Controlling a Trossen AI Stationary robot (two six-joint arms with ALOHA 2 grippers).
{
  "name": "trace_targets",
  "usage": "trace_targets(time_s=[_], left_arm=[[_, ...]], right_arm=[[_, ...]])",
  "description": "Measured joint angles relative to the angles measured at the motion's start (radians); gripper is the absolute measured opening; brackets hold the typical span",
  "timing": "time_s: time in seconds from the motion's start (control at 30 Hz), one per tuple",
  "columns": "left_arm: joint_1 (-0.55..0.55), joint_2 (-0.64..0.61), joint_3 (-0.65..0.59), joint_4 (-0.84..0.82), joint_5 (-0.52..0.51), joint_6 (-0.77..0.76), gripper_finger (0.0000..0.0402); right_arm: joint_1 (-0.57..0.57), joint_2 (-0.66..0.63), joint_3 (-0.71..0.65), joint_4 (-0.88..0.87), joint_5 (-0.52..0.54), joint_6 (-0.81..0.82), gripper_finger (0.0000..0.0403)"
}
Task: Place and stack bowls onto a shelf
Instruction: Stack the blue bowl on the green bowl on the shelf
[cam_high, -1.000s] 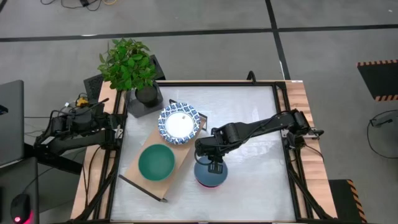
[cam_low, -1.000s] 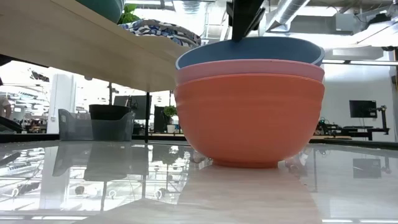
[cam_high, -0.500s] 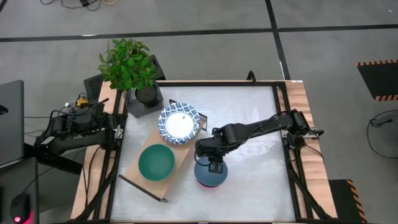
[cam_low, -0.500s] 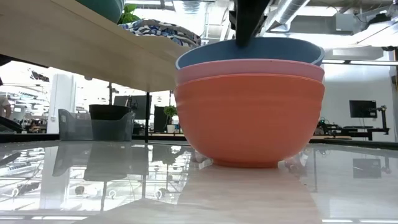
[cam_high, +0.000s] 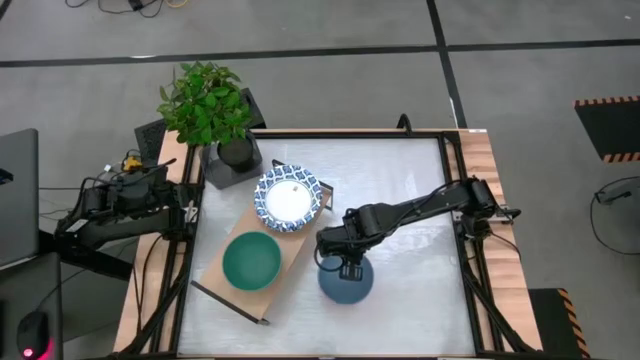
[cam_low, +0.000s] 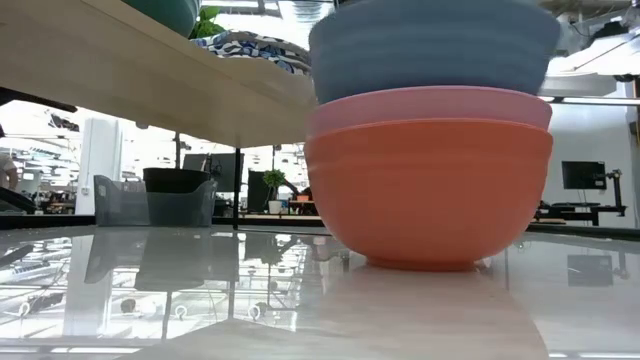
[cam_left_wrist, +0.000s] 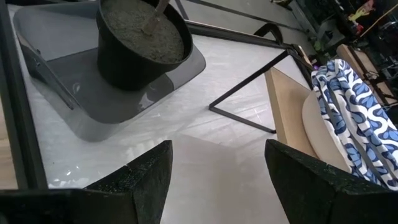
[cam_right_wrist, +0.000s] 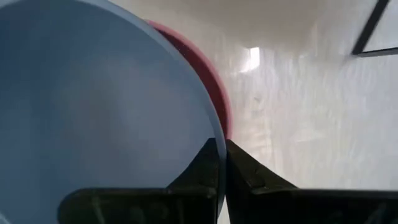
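Note:
My right gripper (cam_high: 345, 263) is over the table's middle, shut on the plain blue bowl (cam_high: 347, 285). In the low view the blue bowl (cam_low: 435, 45) stands high in the pink bowl (cam_low: 430, 105), which is nested in the red bowl (cam_low: 430, 190) resting by its base on the table. The light-wood shelf (cam_high: 232, 288) lies slantwise left of them, carrying the green bowl (cam_high: 250, 260) and the blue-and-white bowls (cam_high: 290, 198). My left gripper (cam_high: 185, 205) waits open at the table's left edge. My right gripper pinches the blue bowl's rim (cam_right_wrist: 214, 140), one finger inside the bowl and one outside. The fingers come from above, pointing down, at the far side of the rim. The bowl is upright and raised, its bottom still hidden behind the pink bowl's rim (cam_low: 400, 100).
A black plant pot (cam_high: 236, 152) with a leafy plant stands on a grey tray at the far-left corner, also ahead of my left gripper (cam_left_wrist: 217, 162). Wooden strips and black rails (cam_high: 465, 230) edge the table. Bare tabletop lies right of the bowls.
My right gripper has closed on the rim and lifted the blue bowl most of the way out of the pink bowl. The pink and red bowls stayed nested and slid a little along the table.

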Motion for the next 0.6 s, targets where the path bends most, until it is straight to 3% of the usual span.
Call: trace_targets(time_s=[0.13,0.3,0.47,0.6], left_arm=[[0.000,0.000,0.000,0.000,-0.004,0.001,0.0242],[0.000,0.000,0.000,0.000,-0.004,0.001,0.0242],[0.000,0.000,0.000,0.000,-0.004,-0.004,0.0242],[0.000,0.000,0.000,0.000,0.000,-0.004,0.0242]], right_arm=[[-0.002,0.000,0.070,-0.033,-0.001,-0.017,0.0026],[-0.022,0.000,0.251,-0.054,-0.003,-0.044,0.0026],[-0.055,-0.003,0.419,0.100,-0.003,-0.049,0.0026],[-0.085,-0.003,0.480,0.214,-0.003,-0.045,0.0026]])
